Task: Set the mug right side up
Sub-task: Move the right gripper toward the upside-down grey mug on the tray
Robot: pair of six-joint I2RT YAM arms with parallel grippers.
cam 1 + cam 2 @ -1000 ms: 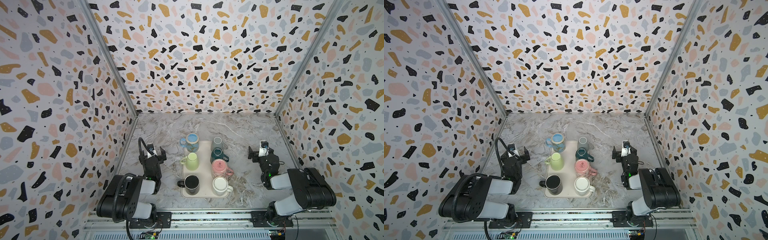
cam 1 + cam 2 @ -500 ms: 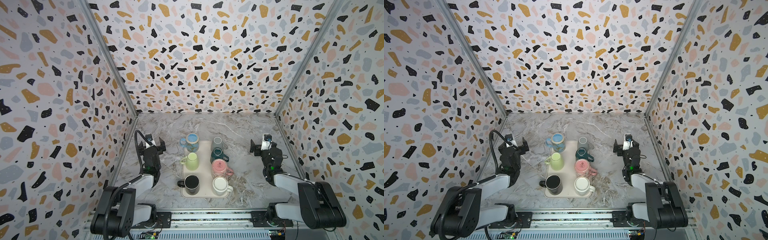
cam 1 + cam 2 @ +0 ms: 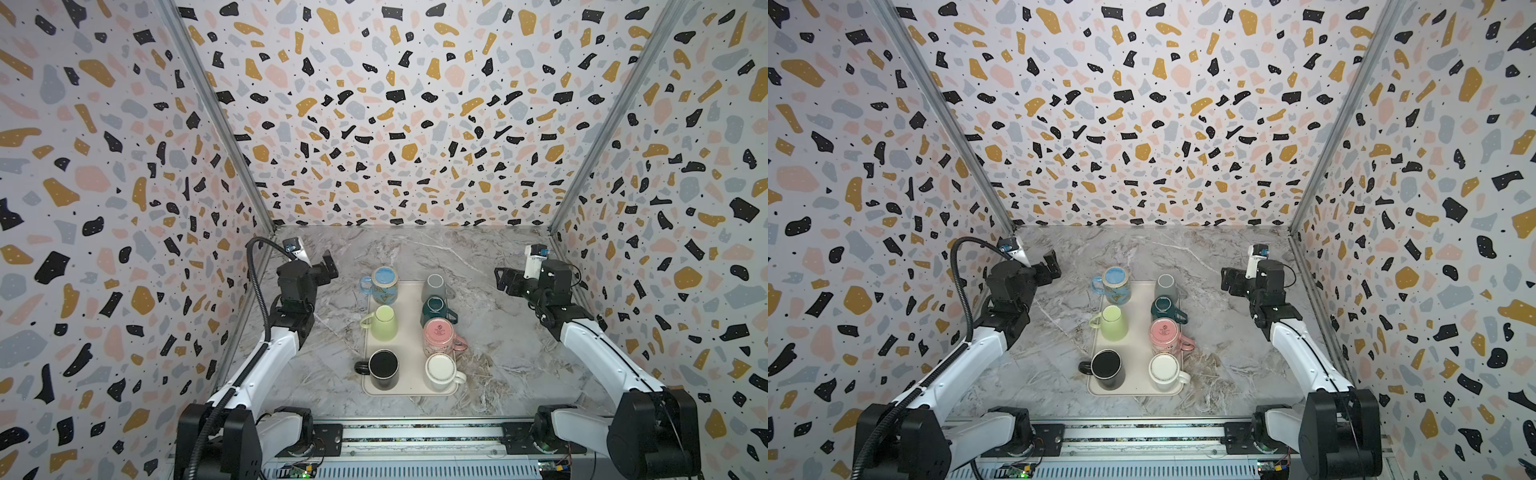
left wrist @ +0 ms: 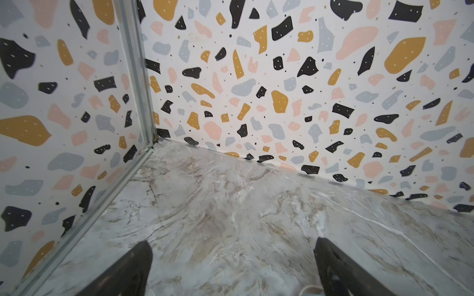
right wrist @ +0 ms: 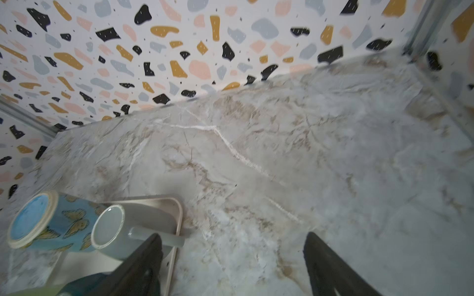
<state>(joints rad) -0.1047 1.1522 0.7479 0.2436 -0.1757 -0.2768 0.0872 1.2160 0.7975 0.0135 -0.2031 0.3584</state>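
Both arms have been swung up and stretched toward the back of the table over the last second, so the left gripper (image 3: 327,266) and right gripper (image 3: 503,280) are now parked high on either side of the tray (image 3: 409,386) instead of tucked in by the bases. Nothing is held by either one. Jaws are seen spread wide in both wrist views, with only bare marble between them. Seven mugs are lined up in two columns at the tray, and several are clearly stood bottom-up, e.g. the pink mug (image 3: 439,336) with its base stamp showing, so which one is meant can't be pinned down yet. Going by position, the grey mug (image 3: 434,286) at the back of the right column is probably the target. It's stood mouth-down, axis vertical, handle turned toward the right arm, and it lies toward the middle from the right gripper and lower down. In the right wrist view it's caught beside one finger (image 5: 143,266), not between the two, with the blue mug (image 5: 51,223) just past it. The right arm is judged nearer, and a sideways shift plus a drop would be needed before anything gets closed on.
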